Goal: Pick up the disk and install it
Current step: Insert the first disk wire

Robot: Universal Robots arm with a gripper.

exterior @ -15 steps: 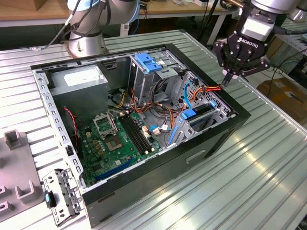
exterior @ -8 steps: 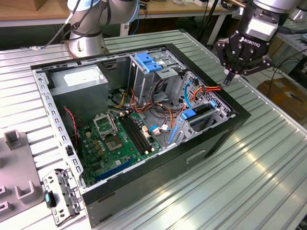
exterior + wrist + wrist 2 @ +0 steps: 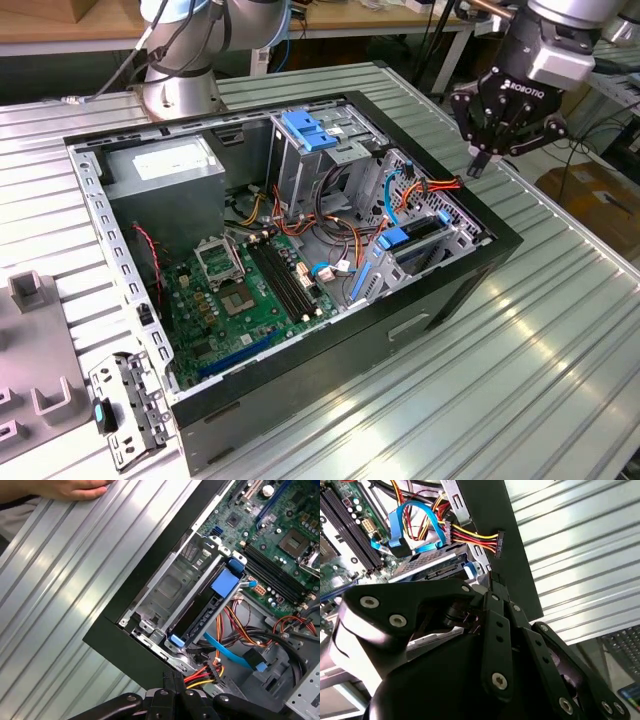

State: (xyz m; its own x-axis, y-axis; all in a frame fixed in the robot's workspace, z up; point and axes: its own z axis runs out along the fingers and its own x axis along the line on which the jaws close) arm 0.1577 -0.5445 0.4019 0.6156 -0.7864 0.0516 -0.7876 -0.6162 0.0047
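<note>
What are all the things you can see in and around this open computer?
computer case: one, black, lid off, on the table
table: one, silver, ribbed
motherboard: one, green, on the case floor
power-supply box: one, grey, back corner at the exterior view's left
drive cage: one, metal with blue top, back middle
disk: one, blue-railed, slotted in the bay at the case corner below the gripper
cables: several, red, yellow, orange and one blue, beside the bay
bracket: one, grey with blue latch, on the table by the case, at the exterior view's left
person's hand: one, over the table
robot arm: one, silver, behind the case
gripper: one, black, shut, empty, above that corner
</note>
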